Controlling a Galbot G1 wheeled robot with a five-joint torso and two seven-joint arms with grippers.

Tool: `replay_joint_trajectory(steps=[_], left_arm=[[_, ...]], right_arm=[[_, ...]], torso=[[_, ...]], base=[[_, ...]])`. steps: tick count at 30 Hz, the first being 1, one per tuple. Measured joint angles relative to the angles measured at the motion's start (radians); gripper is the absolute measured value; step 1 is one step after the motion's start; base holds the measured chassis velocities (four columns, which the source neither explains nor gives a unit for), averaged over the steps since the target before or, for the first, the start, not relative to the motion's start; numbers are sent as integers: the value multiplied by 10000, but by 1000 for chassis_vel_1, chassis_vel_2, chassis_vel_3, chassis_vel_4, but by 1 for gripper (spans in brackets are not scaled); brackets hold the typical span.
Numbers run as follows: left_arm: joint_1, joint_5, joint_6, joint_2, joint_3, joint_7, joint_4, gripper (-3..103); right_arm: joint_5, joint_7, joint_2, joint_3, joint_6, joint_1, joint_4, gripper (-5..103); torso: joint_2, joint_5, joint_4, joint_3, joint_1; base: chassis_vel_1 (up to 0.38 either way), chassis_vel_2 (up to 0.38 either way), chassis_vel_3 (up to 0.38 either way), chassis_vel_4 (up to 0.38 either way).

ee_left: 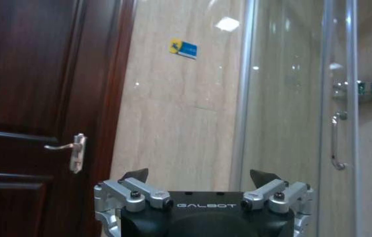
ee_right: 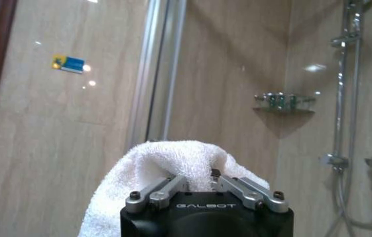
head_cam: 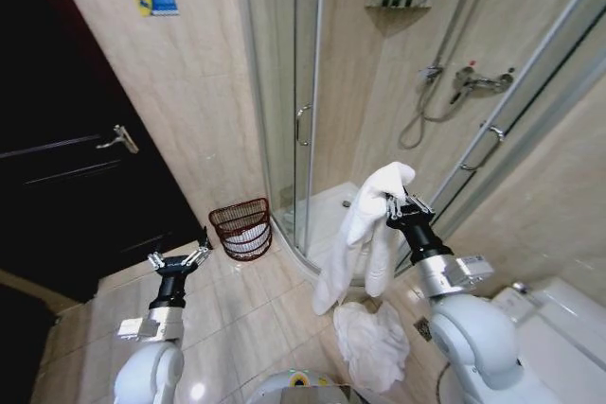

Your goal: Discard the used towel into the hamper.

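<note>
Standing far behind everything, the glass shower enclosure (head_cam: 312, 92) is filling the middle, with the dark door (head_cam: 76, 139) at left. Hanging white from the right end effector (head_cam: 402, 207), the towel (head_cam: 365, 234) is being gripped near its top, above another towel on the floor (head_cam: 372, 342). Sitting on the floor left of the enclosure is the hamper (head_cam: 242, 228), just beyond the left end effector (head_cam: 180, 258), which is hovering with jaws spread and empty.

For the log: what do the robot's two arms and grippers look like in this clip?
Both arms match: rounded white shells near the body, a silver-grey wrist block, then a black cylindrical segment. The left gripper and right gripper each have a black body printed GALBOT in pale letters, silver metal linkages with dark bolts, and dark-tipped fingers. No loose cables are visible.
</note>
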Motion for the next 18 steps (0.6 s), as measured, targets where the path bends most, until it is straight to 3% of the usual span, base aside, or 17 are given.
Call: replay_joint_trajectory(steps=[18], left_arm=[[72,159,-52,-222,0,23,-81,100]], right_arm=[[-397,-127,-87,-333,235,242,-211,9]], torso=[[0,3,-5,1,0]], base=[[22,19,-18,-22]])
